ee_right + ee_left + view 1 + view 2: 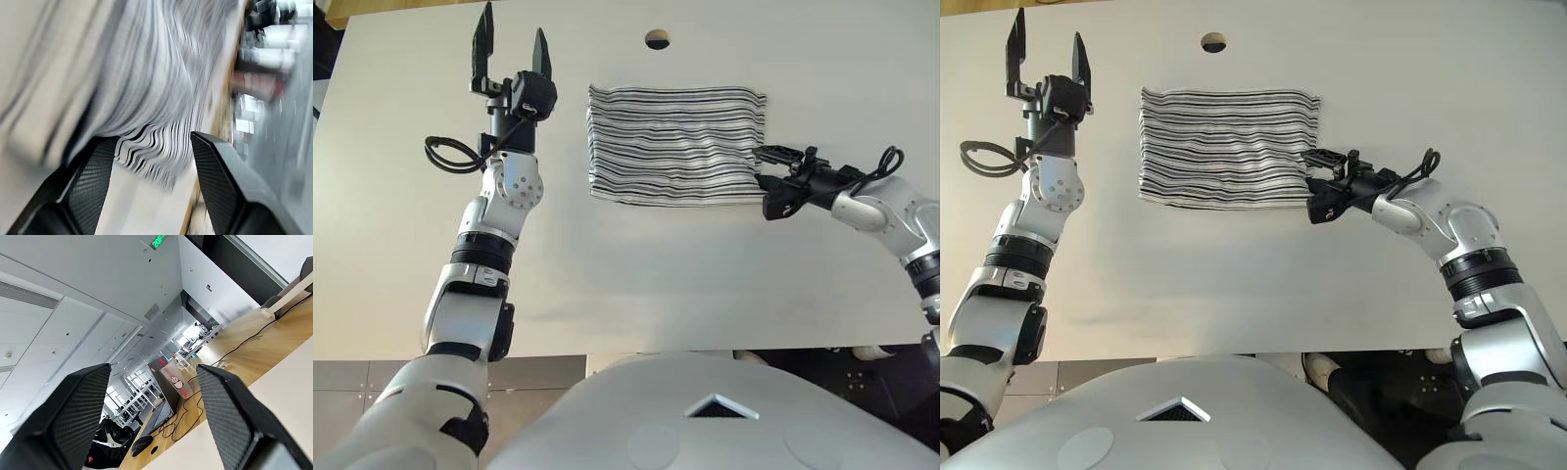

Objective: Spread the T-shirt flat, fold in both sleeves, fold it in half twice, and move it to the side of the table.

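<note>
The black-and-white striped T-shirt [671,145] lies folded into a thick, roughly rectangular pad on the far middle of the white tabletop [636,284]; its thin stripes run left to right and waver where the cloth ripples; stacked layers show along the left edge, and the near edge sits slightly uneven, bulging toward the near left corner; the far edge is straighter, with the far right corner poking out a little. The right arm's black two-fingered gripper [767,166] sits low at the shirt's right edge near the near right corner, its fingers apart, one above the other, at the hem; from the right wrist the two dark fingers [90,191] frame blurred stripes beyond them. The left arm's black gripper [514,29] is held up just left of the shirt and apart from it, its fingers spread wide. A small round hole [657,39] opens in the tabletop beyond the shirt's far edge; a looped black cable [450,155] hangs off the left forearm.
</note>
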{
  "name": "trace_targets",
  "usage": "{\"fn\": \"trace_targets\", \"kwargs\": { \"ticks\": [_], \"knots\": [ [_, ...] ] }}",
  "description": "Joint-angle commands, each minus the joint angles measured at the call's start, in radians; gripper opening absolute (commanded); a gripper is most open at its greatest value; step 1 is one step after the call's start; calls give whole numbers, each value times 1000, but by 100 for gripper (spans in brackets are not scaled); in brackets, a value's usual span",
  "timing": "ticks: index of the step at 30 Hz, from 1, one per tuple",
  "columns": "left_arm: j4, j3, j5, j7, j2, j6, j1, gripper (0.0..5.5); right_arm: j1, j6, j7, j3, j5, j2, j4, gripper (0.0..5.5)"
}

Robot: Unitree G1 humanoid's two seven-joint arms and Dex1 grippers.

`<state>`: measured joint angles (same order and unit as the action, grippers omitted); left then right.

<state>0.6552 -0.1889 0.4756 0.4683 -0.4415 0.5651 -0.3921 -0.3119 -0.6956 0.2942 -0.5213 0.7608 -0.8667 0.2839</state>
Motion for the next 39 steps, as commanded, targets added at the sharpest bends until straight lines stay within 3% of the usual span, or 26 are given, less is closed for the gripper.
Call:
{"fn": "trace_targets", "kwargs": {
  "ticks": [1, 5, 9, 12, 17, 22, 30, 39],
  "knots": [
    [-47, 32, -6, -31, -18, -34, 55, 325, 154, -63, 186, -50, -90, -84, -287, 278],
    [-97, 64, -13, -49, -27, -44, 88, 325, 140, -68, 281, -149, -49, 52, -364, 278],
    [-110, 94, -26, -52, -27, -44, 99, 325, 42, -67, 220, -327, 93, 390, -188, 278],
    [-106, 108, -39, -60, -28, -38, 106, 325, 54, -73, 188, -341, -18, 497, -221, 278],
    [-105, 119, -55, -79, -13, -28, 108, 325, 103, -29, 223, -167, -315, 380, -410, 278],
    [-134, 130, -73, -97, -6, -17, 113, 325, 47, -2, 169, -20, -271, 340, -324, 278],
    [-143, 131, -77, -122, 7, -18, 110, 325, -13, -25, 3, -146, 61, 352, 98, 278],
    [-105, 122, -61, -142, -17, 10, 129, 325, 219, -7, 44, 6, -115, 139, -164, 278]
  ]
}}
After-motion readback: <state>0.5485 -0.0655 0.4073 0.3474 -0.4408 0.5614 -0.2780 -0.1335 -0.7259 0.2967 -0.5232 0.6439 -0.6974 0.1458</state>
